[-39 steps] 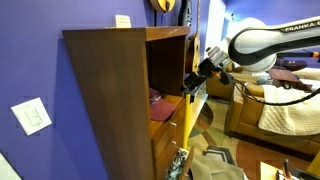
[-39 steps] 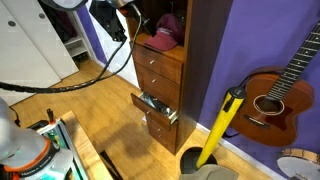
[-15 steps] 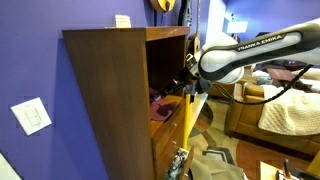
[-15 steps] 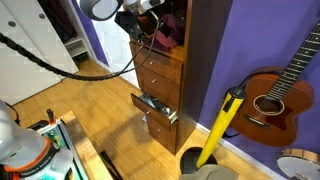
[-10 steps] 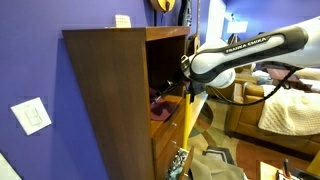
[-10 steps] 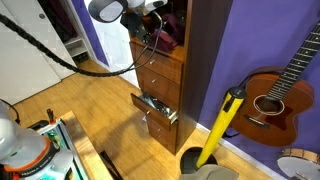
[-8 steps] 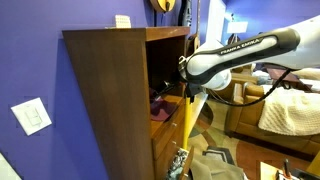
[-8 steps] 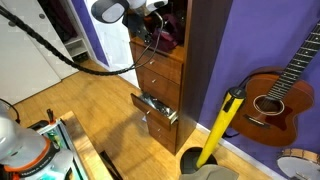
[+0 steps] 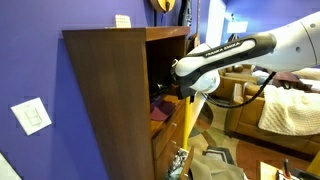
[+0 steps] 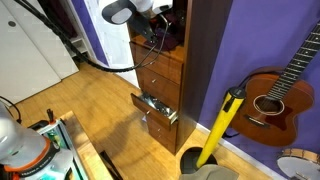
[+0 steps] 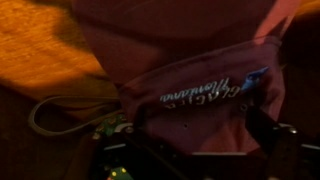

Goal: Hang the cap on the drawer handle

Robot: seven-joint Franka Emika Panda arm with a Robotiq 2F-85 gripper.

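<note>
- The Franka arm, which was poised at the cabinet's front edge moments earlier, is now reaching deep into the open shelf.
- The gripper (image 11: 188,128) is hanging with its jaws spread wide and holding nothing. One finger is showing on each side of the maroon cap (image 11: 200,70), whose outer lettering is facing the wrist camera.
- The cap is lying slumped on the shelf of the tall dark-brown cabinet (image 9: 105,90), above the yellow-orange drawers (image 10: 158,62).
- Such floppy cloth is probably calling for a deep bite on the folded rim, not a single thin layer, so that an opening is left hanging free to catch the pull.
- The drawer handle is small but visible here. Lifting the cap clear of the shelf lip before lowering looks wise, as does steering clear of the lower drawer (image 10: 158,108) that is standing open.
</note>
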